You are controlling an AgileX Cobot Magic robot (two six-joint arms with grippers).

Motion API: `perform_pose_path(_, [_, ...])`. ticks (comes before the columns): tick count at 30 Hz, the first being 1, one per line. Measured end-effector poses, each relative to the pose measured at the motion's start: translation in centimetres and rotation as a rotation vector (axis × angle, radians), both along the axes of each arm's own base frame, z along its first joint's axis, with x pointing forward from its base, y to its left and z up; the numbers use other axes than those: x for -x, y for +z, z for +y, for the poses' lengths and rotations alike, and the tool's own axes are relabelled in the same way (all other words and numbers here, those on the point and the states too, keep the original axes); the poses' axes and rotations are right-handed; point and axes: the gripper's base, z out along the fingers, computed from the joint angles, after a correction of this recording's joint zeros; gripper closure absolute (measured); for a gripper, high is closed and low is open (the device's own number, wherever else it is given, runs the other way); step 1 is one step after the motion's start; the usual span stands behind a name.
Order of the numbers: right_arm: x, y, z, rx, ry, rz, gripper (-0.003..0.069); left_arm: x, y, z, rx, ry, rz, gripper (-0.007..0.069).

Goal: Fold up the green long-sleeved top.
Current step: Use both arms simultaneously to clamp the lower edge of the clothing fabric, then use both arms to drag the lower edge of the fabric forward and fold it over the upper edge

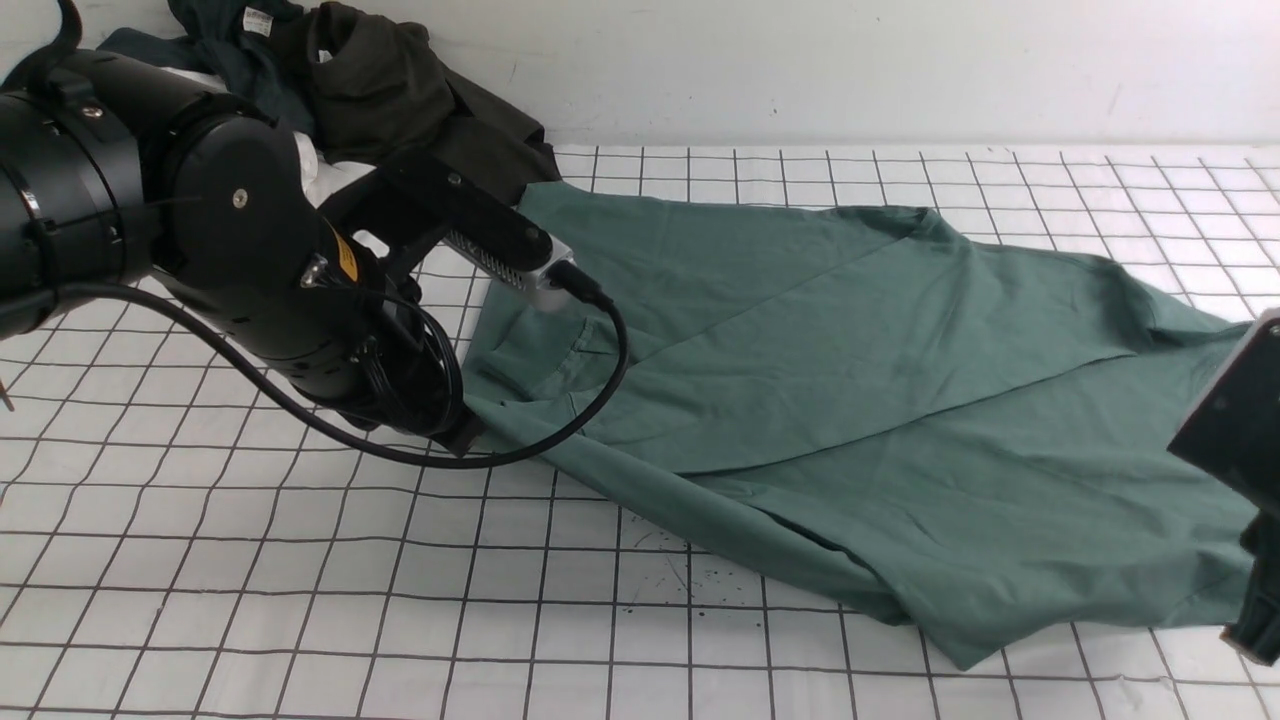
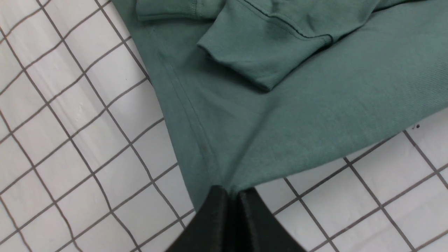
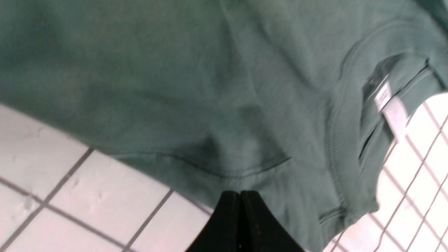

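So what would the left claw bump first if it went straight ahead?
More of the green top: the left claw is shut on its corner. Next, probably, the sleeve cuff.

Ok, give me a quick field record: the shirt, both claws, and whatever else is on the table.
garment: green long-sleeved top, partly folded, spread over the gridded table
sleeve: sleeve cuff lying on the body panel
left claw: shut on a corner of the top's edge
right claw: shut but empty, just above the top's edge, near the neck label
other items: dark olive-black garment and dark teal garment, heaped far left by the wall
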Motion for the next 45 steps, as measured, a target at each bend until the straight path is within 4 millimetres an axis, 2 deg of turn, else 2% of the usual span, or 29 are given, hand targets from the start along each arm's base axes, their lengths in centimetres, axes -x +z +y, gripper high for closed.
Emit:
perform_pose_path(2, [-0.1,-1.0,-0.1,0.019,-0.009,0.056,0.0601,-0.1,0.0,0.0,0.003,0.000,-0.006,0.0620])
perform_pose_path(3, [-0.1,-1.1,-0.1,0.020,-0.009,0.061,0.0601,-0.1,0.0,0.0,0.003,0.000,-0.006,0.0620])
perform_pose_path(5, [-0.5,-2.4,-0.2,0.054,0.013,0.113,0.0499,-0.1,0.0,-0.1,0.006,0.000,-0.014,0.0620])
perform_pose_path(6, [-0.6,-2.6,-0.2,0.060,0.019,0.121,0.0481,-0.1,0.1,-0.1,0.007,0.000,-0.015,0.0620])
perform_pose_path(7, [-1.0,-3.8,-0.2,0.076,0.036,0.152,0.0402,-0.2,0.0,-0.1,0.010,0.000,-0.020,0.0620])
perform_pose_path(8, [-1.1,-3.9,-0.2,0.078,0.040,0.152,0.0394,-0.2,0.0,-0.1,0.010,0.000,-0.019,0.0620])
perform_pose_path(9, [-1.4,-4.7,-0.2,0.083,0.058,0.164,0.0341,-0.3,-0.1,-0.1,0.009,0.000,-0.018,0.0620])
perform_pose_path(11, [-1.9,-5.2,-0.2,0.094,0.073,0.159,0.0319,-0.3,-0.1,-0.1,0.009,0.000,-0.017,0.0620])
perform_pose_path(13, [-2.1,-5.2,-0.2,0.092,0.064,0.144,0.0333,-0.3,-0.1,-0.1,0.010,0.000,-0.016,0.0620])
perform_pose_path(14, [-2.1,-5.2,-0.2,0.085,0.049,0.131,0.0375,-0.3,-0.1,-0.1,0.010,0.000,-0.016,0.0620])
perform_pose_path(15, [-2.2,-5.2,-0.1,0.081,0.046,0.126,0.0384,-0.3,-0.1,-0.1,0.010,0.000,-0.016,0.0620])
perform_pose_path(16, [-2.2,-5.3,-0.1,0.071,0.036,0.110,0.0452,-0.3,-0.1,-0.1,0.010,0.000,-0.015,0.0620])
perform_pose_path(17, [-2.3,-5.2,-0.1,0.067,0.033,0.103,0.0475,-0.3,-0.1,-0.1,0.010,0.000,-0.015,0.0620])
perform_pose_path(18, [-2.4,-5.2,-0.1,0.054,0.017,0.083,0.0566,-0.3,-0.1,-0.1,0.010,0.000,-0.014,0.0620])
perform_pose_path(20, [-2.3,-4.4,-0.1,0.042,-0.008,0.040,0.0640,-0.2,-0.1,-0.2,0.018,0.002,-0.011,0.0620])
perform_pose_path(25, [-1.9,-1.8,-0.3,0.041,-0.028,-0.062,0.0663,-0.1,-0.1,-0.4,0.041,0.010,0.004,0.0620])
perform_pose_path(30, [-0.2,2.2,-1.1,0.082,-0.079,-0.176,0.0664,0.5,-0.2,-0.2,0.026,0.013,0.067,0.0620])
perform_pose_path(31, [-0.2,2.3,-1.1,0.085,-0.080,-0.179,0.0664,0.6,-0.2,-0.1,0.024,0.013,0.070,0.0620])
perform_pose_path(34, [1.2,4.6,-1.7,0.151,-0.080,-0.231,0.0664,1.3,0.9,0.2,0.024,0.012,0.056,0.0620])
perform_pose_path(37, [1.4,5.4,-2.0,0.181,-0.061,-0.263,0.0664,0.9,2.0,0.3,0.037,0.027,-0.012,0.0620])
perform_pose_path(38, [0.8,5.6,-2.2,0.158,-0.055,-0.293,0.0664,-0.2,2.7,0.3,0.079,0.069,-0.076,0.0620])
perform_pose_path(39, [0.8,5.5,-2.3,0.159,-0.059,-0.289,0.0664,-0.3,2.8,0.3,0.083,0.068,-0.084,0.0620])
perform_pose_path(41, [-1.5,6.0,-3.0,0.097,-0.063,-0.346,0.0664,-3.2,3.6,-0.1,0.141,0.131,-0.160,0.0620])
perform_pose_path(44, [-6.3,6.2,-3.9,0.011,-0.040,-0.419,0.0664,-8.3,3.0,-0.9,0.165,0.163,-0.222,0.0620])
perform_pose_path(45, [-7.9,5.7,-4.2,-0.004,-0.034,-0.417,0.0664,-10.0,2.4,-1.2,0.162,0.165,-0.235,0.0620])
